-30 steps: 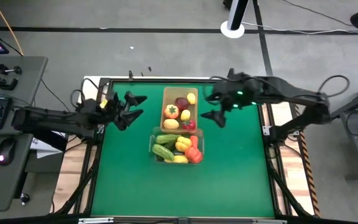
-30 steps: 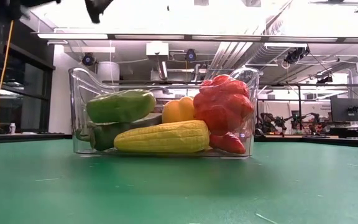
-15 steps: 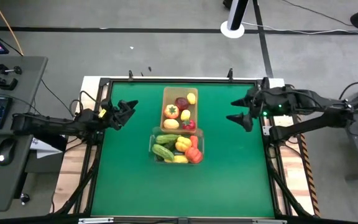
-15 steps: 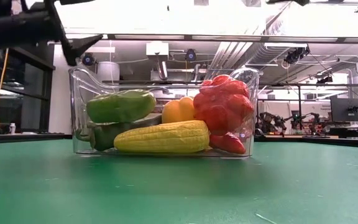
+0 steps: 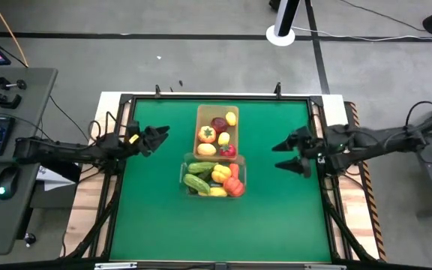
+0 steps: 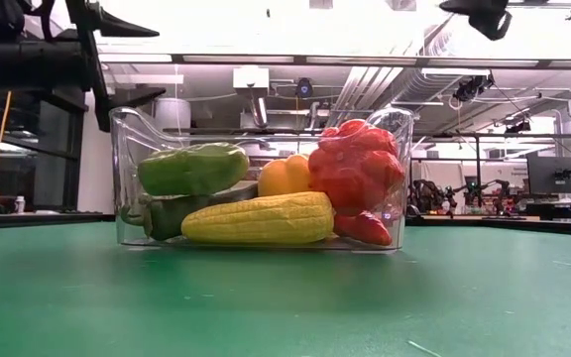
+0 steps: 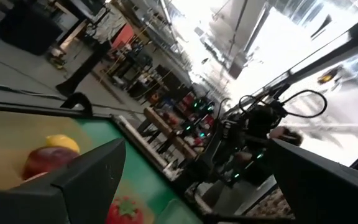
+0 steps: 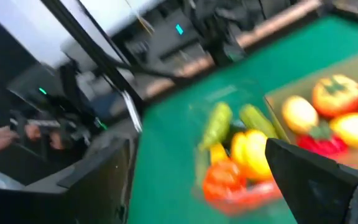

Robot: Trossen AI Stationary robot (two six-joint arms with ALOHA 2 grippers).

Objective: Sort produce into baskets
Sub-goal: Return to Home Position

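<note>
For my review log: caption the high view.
Produce fills tan opaque bin and clear plastic bin; left end effector and right end effector open at opposite green table edges.

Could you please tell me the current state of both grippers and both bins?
left gripper: open, empty, at the table's left edge.
right gripper: open, empty, near the table's right edge.
tan bin: upright, holding produce.
clear bin: upright, full of produce.

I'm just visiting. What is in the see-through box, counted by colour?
In the clear bin:
Green pieces: 3
Yellow pieces: 2
Red pieces: 2
Total: 7
</note>
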